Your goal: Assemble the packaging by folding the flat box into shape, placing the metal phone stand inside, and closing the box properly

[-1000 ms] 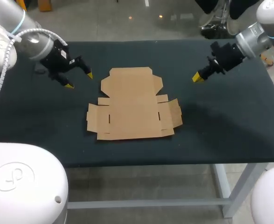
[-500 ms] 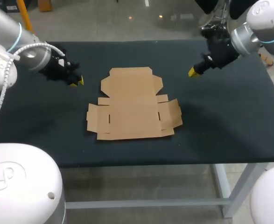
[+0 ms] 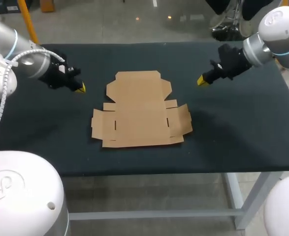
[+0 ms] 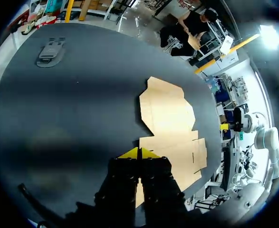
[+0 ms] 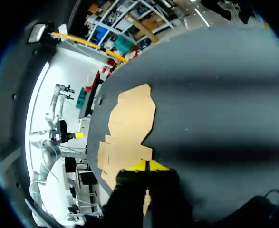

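Head view
- Flat box [image 3: 140, 110]: lies unfolded, flaps spread, on the middle of the black table [image 3: 242, 128].
- Left gripper [image 3: 80, 87]: above the table, beside the box's far left corner, clear of the cardboard. Finger state cannot be told here.
- Right gripper [image 3: 202, 81]: above the table, off the box's far right side, not touching it.

Left wrist view
- Left gripper [image 4: 139, 153]: yellow tips pressed together, nothing between them.
- Flat box [image 4: 170, 118]: ahead of the tips and to one side.
- Grey metal stand [image 4: 50, 51]: on the table, well apart from the box.

Right wrist view
- Right gripper [image 5: 147, 166]: tips closed on each other, holding nothing.
- Flat box [image 5: 129, 118]: flat on the table, just ahead of the tips.
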Tool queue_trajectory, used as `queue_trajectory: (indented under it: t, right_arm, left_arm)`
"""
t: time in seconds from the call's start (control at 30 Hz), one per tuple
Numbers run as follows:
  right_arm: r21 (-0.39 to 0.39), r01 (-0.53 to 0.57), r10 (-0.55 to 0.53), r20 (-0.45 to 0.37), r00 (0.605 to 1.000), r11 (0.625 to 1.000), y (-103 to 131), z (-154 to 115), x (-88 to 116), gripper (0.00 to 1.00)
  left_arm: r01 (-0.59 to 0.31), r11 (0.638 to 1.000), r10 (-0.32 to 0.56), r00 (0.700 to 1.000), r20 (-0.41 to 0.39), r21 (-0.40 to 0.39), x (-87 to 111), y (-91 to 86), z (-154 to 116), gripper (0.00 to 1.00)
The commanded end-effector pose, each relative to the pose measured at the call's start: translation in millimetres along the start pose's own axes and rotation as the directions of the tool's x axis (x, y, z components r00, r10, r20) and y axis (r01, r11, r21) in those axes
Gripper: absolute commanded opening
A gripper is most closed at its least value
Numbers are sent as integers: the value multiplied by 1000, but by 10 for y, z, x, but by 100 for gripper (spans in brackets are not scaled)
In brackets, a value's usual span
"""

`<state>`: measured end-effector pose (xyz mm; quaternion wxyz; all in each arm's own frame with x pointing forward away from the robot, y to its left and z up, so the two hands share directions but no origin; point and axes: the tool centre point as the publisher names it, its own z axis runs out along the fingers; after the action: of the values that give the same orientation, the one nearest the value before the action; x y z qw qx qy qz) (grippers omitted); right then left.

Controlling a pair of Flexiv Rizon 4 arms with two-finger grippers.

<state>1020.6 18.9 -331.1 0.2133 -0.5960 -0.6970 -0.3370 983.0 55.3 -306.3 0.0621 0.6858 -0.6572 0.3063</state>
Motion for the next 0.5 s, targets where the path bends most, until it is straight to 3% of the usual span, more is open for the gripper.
queue_trajectory:
  t: [0.03, 0.13, 0.27, 0.5]
  right_arm:
    - [11, 0, 0, -7, 1000, 1000, 34, -1, -18, 0]
    - [11, 0, 0, -7, 1000, 1000, 34, -1, -18, 0]
    - [-51, -97, 96, -17, 995, 994, -45, 32, -27, 0]
    - [-2, -162, 162, -53, 985, 987, -137, 231, -47, 0]
  left_arm:
    - [0, 1000, 0, 1000, 5, -6, 8, -20, 4, 0]
    - [0, 1000, 0, 1000, 5, -6, 8, -20, 4, 0]
    - [-23, 1000, 23, 1000, -5, -11, 19, -12, 130, 0]
    - [-47, 997, 46, 999, -18, -63, -23, 0, 344, 0]
